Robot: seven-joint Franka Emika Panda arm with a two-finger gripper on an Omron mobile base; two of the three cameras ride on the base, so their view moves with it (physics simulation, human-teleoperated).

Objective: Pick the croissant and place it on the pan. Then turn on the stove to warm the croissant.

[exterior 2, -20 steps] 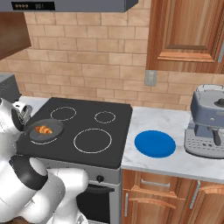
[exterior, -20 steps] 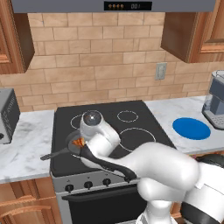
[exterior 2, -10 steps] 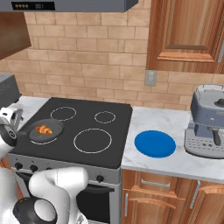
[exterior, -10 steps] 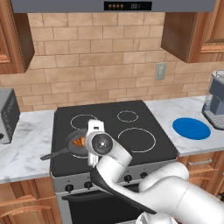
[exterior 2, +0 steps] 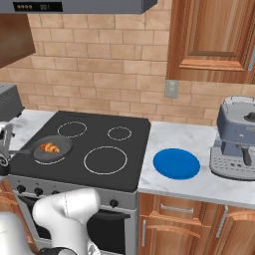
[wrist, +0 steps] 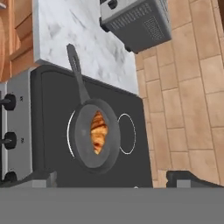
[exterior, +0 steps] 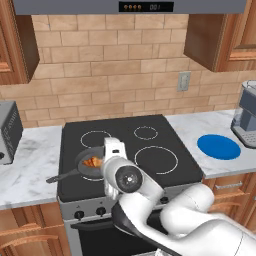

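Between two stretches of marble counter (exterior: 27,167), the stove (exterior: 165,137) is sitting against the brick wall, its knobs (exterior: 79,215) lining the front edge. At the stove's front-left corner the pan (wrist: 94,138) is resting on a burner ring, handle pointing left and slightly toward the front, over the left counter. Inside the pan, the croissant (wrist: 99,132) is lying. Above the pan, the fingers (wrist: 188,178) are standing wide apart, gripping nothing.

One croissant (wrist: 99,131), one pan (wrist: 87,148), one stove (exterior: 165,141) (four burner rings), one blue plate (exterior: 218,147), one toaster oven (wrist: 138,19)
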